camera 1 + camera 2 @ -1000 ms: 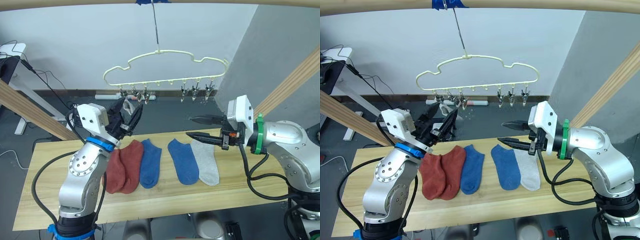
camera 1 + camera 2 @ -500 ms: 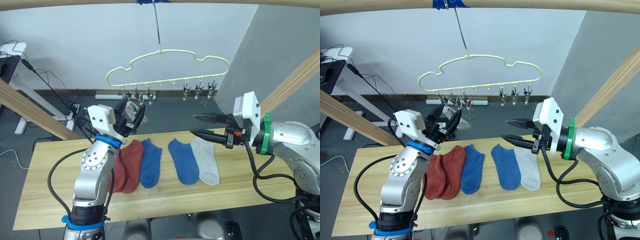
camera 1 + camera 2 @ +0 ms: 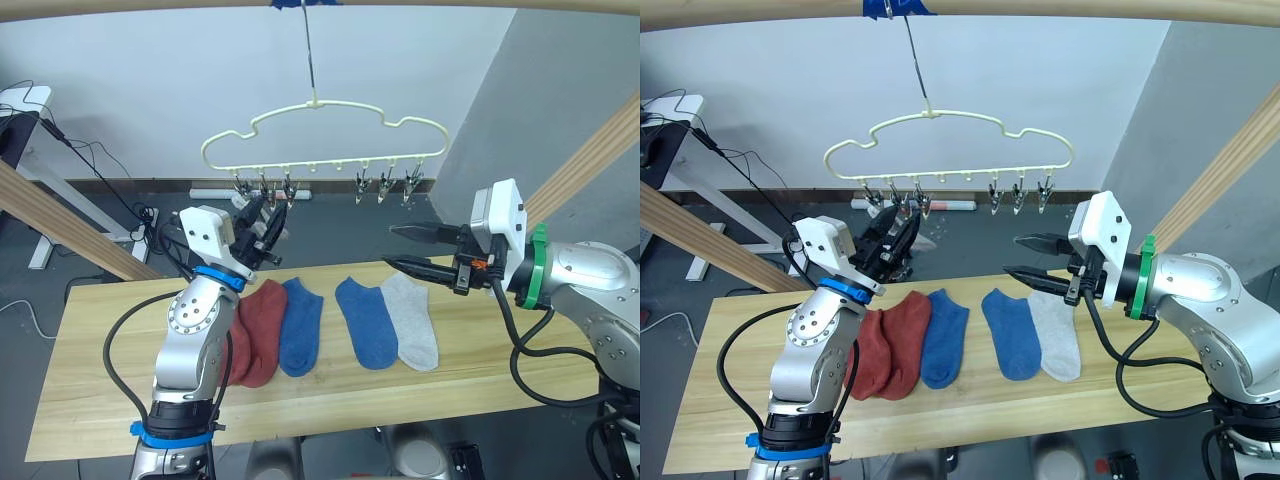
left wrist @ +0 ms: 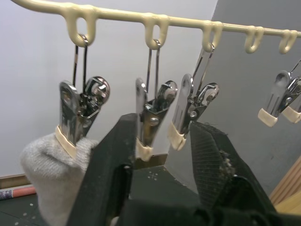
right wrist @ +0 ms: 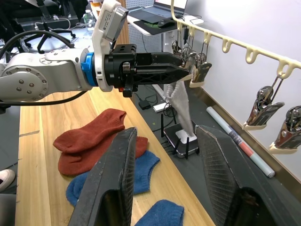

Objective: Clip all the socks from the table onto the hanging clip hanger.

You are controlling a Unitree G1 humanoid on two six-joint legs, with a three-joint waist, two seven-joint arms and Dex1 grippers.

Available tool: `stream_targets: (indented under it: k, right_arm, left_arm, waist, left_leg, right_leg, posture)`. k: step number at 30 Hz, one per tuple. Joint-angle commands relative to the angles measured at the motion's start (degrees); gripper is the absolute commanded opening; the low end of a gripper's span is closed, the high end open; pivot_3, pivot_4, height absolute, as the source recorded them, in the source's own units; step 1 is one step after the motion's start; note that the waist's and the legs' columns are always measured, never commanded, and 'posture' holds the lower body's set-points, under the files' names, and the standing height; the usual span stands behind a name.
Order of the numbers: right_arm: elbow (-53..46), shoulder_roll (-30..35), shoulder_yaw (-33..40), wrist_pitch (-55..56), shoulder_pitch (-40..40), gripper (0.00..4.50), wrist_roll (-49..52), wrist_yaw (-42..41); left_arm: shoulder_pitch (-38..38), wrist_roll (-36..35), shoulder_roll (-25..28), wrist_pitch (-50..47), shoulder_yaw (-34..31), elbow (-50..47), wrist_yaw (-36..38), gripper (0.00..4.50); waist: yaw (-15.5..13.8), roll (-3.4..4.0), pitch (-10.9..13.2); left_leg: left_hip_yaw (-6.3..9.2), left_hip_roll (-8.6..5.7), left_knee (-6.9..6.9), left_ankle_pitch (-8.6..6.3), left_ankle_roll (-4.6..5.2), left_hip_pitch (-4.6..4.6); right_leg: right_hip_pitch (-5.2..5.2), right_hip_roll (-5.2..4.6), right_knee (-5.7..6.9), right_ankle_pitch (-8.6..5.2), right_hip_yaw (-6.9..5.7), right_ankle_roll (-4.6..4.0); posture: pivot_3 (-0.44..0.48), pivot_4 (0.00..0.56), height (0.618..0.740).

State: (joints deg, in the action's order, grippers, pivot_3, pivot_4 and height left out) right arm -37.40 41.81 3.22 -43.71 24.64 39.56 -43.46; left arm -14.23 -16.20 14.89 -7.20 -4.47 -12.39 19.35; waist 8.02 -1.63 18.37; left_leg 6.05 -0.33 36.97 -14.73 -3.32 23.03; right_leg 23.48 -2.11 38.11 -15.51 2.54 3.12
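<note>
The cream clip hanger (image 3: 316, 102) hangs from the rail by its hook. A light grey sock (image 4: 44, 174) dangles from its end clip (image 4: 70, 117), also seen as the sock (image 5: 182, 103). My left gripper (image 3: 268, 222) is raised to the left clips, open, its fingers (image 4: 113, 155) either side of the second clip (image 4: 148, 122) and apart from the sock. On the table (image 3: 100, 380) lie two rust-red socks (image 3: 255, 325), a blue sock (image 3: 300, 325), another blue sock (image 3: 365, 320) and a grey sock (image 3: 415, 320). My right gripper (image 3: 391, 246) hovers open above the grey sock's far end.
A round wooden rail (image 3: 150, 8) with blue tape runs overhead. Slanted wooden posts stand at the left (image 3: 60, 225) and the right (image 3: 590, 160). Three free clips (image 3: 385, 185) hang at the hanger's right. A desk with cables (image 3: 25, 110) is far left.
My left gripper moved down a little at the left clips; the sock now hangs from the end clip, outside the fingers. The hanger swung slightly left. The right gripper stayed open.
</note>
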Motion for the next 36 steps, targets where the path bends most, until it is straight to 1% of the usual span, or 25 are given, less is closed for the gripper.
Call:
stream_targets:
  k: [1,21,36]
  right_arm:
    - [-2.3,0.5,1.4,0.6,-0.2,2.05,1.2,0.5]
    - [-1.8,1.3,2.1,0.7,-0.2,2.05,4.2,-0.4]
    - [-1.4,1.6,2.0,1.1,-0.3,2.05,4.4,-0.5]
  left_arm:
    - [-0.7,0.6,-0.3,1.3,-0.3,-0.3,-0.3,1.99]
    - [-4.7,1.4,-1.1,3.0,-1.7,1.9,-2.5,1.99]
    - [-5.8,1.7,-0.8,2.9,-2.1,0.7,-3.8,1.99]
  waist:
    - [0.0,0.0,0.0]
    - [0.0,-0.08,0.1]
    - [0.0,-0.11,0.1]
  left_leg:
    - [0.0,0.0,0.0,0.0,0.0,0.0]
    - [0.0,0.0,0.0,0.0,0.0,0.0]
    - [0.0,0.0,0.0,0.0,0.0,0.0]
  right_leg:
    - [0.0,0.0,0.0,0.0,0.0,0.0]
    - [0.0,0.0,0.0,0.0,-0.01,0.0]
    - [0.0,0.0,0.0,0.0,-0.01,0.01]
  posture:
    - [-0.297,0.341,0.733]
    - [-0.295,0.339,0.733]
    - [-0.295,0.339,0.733]
